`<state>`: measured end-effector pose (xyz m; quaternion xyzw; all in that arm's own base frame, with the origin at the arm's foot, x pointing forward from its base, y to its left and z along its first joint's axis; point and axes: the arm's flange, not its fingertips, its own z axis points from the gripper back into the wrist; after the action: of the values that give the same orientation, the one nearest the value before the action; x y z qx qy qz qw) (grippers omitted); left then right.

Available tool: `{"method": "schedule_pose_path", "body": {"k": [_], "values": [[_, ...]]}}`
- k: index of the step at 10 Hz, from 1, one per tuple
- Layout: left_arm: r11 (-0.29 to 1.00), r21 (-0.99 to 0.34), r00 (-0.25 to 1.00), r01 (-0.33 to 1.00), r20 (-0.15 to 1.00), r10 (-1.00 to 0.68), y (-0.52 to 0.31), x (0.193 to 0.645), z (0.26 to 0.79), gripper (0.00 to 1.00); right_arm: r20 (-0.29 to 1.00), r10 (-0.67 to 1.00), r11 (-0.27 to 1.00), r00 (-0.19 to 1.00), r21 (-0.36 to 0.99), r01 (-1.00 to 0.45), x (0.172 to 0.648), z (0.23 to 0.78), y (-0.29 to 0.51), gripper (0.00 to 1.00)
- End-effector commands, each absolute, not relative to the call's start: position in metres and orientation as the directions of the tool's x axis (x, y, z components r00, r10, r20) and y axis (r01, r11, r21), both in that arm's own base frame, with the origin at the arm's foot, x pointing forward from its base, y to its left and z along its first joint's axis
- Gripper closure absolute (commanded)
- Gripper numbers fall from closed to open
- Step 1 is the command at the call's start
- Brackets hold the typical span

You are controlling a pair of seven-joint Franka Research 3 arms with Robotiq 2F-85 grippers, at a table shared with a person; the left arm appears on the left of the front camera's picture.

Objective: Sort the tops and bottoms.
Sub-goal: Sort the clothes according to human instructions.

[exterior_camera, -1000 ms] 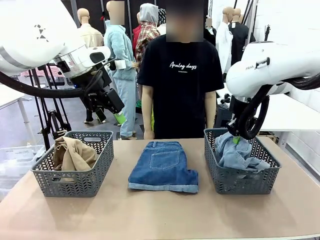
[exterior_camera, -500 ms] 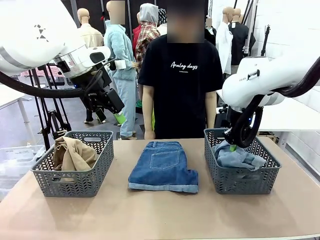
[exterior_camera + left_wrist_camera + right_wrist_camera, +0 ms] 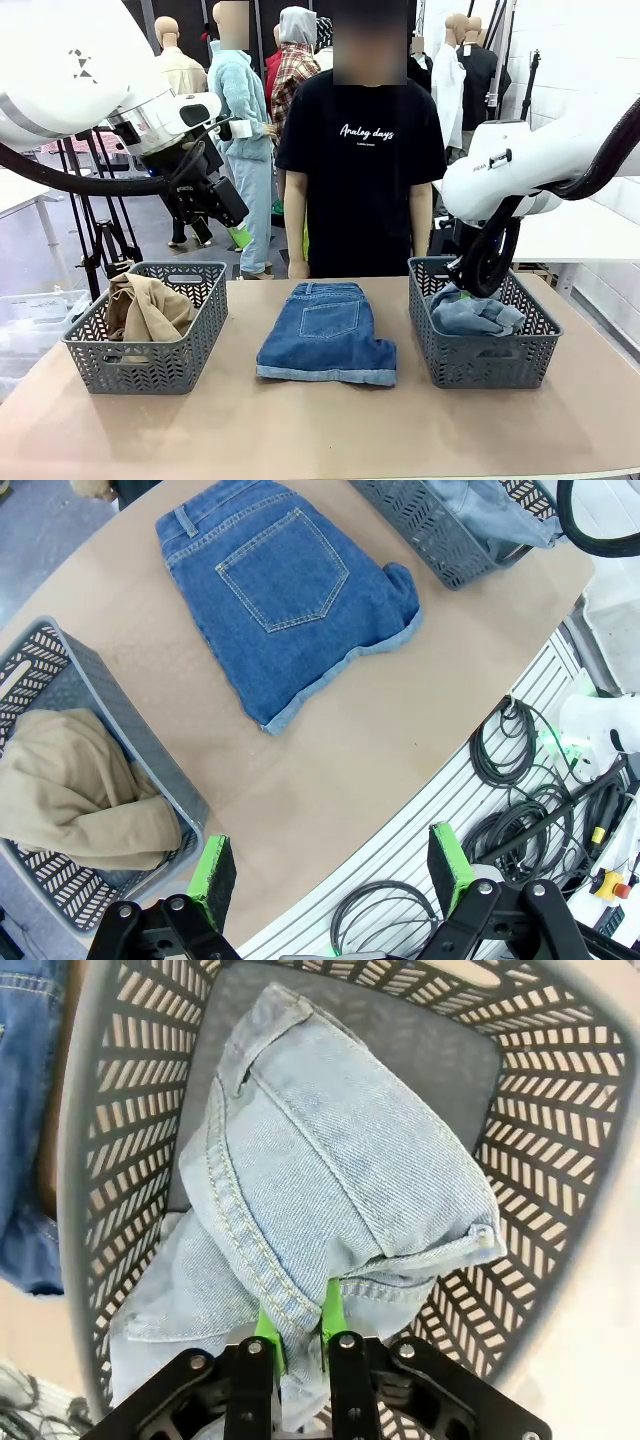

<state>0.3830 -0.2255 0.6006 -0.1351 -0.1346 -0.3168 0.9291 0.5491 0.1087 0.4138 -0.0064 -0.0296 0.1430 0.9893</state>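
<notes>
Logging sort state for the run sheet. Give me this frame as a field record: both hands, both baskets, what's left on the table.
left hand: open, empty, raised above the light brown table
right hand: shut on a fold of the pale light-blue denim garment, down in the right grey plastic basket
left grey plastic basket: holds the tan-beige soft garment
table centre: dark blue denim shorts, folded flat, back pocket up, between the baskets
person: standing at the far side

Robot lab, coiled cables (slotted mounting rails)
</notes>
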Motion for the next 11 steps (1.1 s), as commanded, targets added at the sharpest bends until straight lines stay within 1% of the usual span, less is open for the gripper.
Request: {"method": "schedule_pose_path", "body": {"k": [1, 4, 7, 8, 9, 11], "values": [[0.758, -0.163, 0.758, 0.632, 0.333, -0.561, -0.224, 0.382, 0.602, 0.00, 0.098, 0.242, 0.970, 0.965, -0.032, -0.240, 0.549, 0.423, 0.111, 0.59], [0.758, -0.163, 0.758, 0.632, 0.333, -0.561, -0.224, 0.382, 0.602, 0.00, 0.174, 0.204, 0.979, 0.963, -0.048, -0.198, 0.547, 0.446, 0.108, 0.00], [0.758, -0.163, 0.758, 0.632, 0.333, -0.561, -0.224, 0.382, 0.602, 0.00, 0.216, 0.190, 0.982, 0.958, -0.043, -0.185, 0.543, 0.478, 0.112, 0.00], [0.758, -0.163, 0.758, 0.632, 0.333, -0.561, -0.224, 0.382, 0.602, 0.00, 0.204, 0.189, 0.982, 0.961, -0.054, -0.182, 0.545, 0.484, 0.114, 0.00], [0.758, -0.163, 0.758, 0.632, 0.333, -0.561, -0.224, 0.382, 0.602, 0.00, 0.204, 0.214, 0.977, 0.955, -0.028, -0.213, 0.545, 0.475, 0.108, 0.00], [0.758, -0.163, 0.758, 0.632, 0.333, -0.561, -0.224, 0.382, 0.602, 0.00, 0.204, 0.214, 0.977, 0.955, -0.028, -0.213, 0.545, 0.475, 0.108, 0.00]]}}
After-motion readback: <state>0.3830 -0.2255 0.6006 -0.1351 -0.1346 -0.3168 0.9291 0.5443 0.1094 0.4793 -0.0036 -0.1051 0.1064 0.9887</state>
